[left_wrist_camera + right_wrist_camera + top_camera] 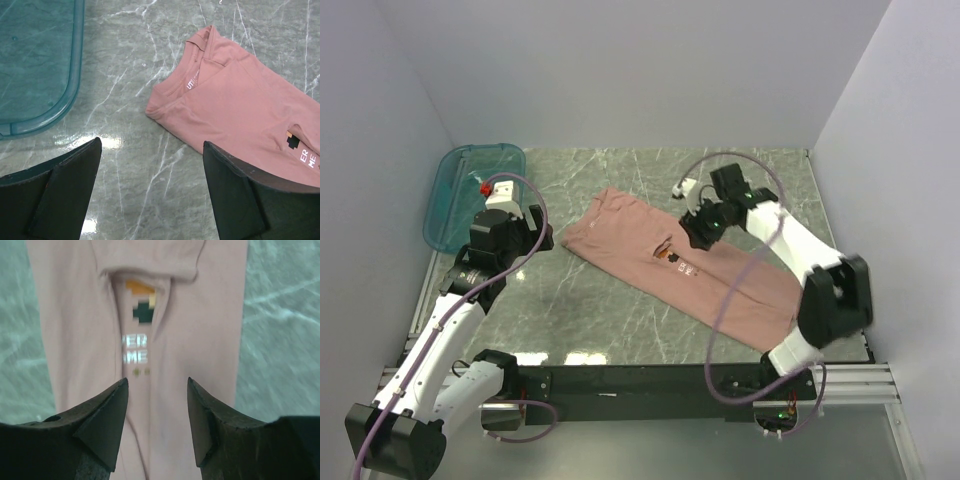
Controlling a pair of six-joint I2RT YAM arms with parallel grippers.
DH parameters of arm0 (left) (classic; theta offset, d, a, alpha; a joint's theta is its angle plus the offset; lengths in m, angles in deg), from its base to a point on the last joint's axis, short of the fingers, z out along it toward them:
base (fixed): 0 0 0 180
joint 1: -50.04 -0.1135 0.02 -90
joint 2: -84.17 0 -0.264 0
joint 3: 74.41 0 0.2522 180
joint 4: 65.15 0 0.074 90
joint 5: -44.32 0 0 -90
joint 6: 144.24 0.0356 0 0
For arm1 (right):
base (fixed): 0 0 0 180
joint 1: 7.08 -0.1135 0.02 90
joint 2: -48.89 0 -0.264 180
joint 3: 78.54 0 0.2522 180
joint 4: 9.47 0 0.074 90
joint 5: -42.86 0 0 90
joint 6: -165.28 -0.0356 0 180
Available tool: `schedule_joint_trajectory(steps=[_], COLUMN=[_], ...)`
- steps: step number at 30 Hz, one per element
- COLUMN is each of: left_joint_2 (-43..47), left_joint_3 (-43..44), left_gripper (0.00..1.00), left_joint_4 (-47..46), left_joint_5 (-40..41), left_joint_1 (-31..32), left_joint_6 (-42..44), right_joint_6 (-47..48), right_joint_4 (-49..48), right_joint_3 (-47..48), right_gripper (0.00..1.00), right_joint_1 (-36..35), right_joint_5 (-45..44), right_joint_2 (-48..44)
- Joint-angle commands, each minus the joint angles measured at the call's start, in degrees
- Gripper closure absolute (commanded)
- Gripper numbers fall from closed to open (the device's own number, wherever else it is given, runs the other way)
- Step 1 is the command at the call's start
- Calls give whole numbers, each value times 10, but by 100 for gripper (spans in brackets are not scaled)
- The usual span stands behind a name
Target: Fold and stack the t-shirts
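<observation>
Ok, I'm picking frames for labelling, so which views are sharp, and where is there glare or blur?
Right wrist: soft throughout, the t-shirt print and marble table smeared. Left wrist: sharp, with a glare patch on the table by the left gripper. Top external: evenly lit, reflections near the table's front edge.

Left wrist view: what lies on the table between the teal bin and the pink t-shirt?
Nothing: only bare grey marble table separates the bin and the t-shirt in that view.
</observation>
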Motion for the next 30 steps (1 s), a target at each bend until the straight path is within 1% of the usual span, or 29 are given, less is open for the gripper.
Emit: schedule_joint_trajectory(steps=[1,2,3,4,5,6,9,12,14,15,20,30], left_joint_2=[2,1,1,0,1,0,-2,-7,-11,-12,-18,-18], left_joint_3=[2,2,1,1,0,1,1,1,1,1,2,3], left_gripper=[12,12,12,11,11,11,11,11,11,11,12,12], left_joint_4=[-27,-27,-27,-28,-28,-29,-31,-31,-31,-31,-32,-33], left_joint_5=[-16,-18,-20,-22,-22,-23,-21,-24,-26,-27,-34,-45], left_joint_1=[0,0,0,0,0,0,-1,-1,-1,-1,-1,-1], left_joint_6=[10,12,12,13,14,15,16,17,18,19,18,19], right_joint_6=[-85,-97,-118,-134,-150,-173,-240,-303,-327,-341,-352,-327], right_joint_4=[-19,-14,-9,-6,0,9,22,30,45,48,60,98], right_joint_3=[90,138,163,189,239,267,362,447,504,520,564,593], right_gripper=[43,43,43,43,43,43,43,43,43,43,43,43], right_joint_1=[21,26,30,38,41,43,49,49,50,49,48,47], right_joint_5=[75,86,97,107,113,124,128,125,126,123,118,100], right_joint_2=[108,132,156,200,224,247,346,397,443,467,513,571])
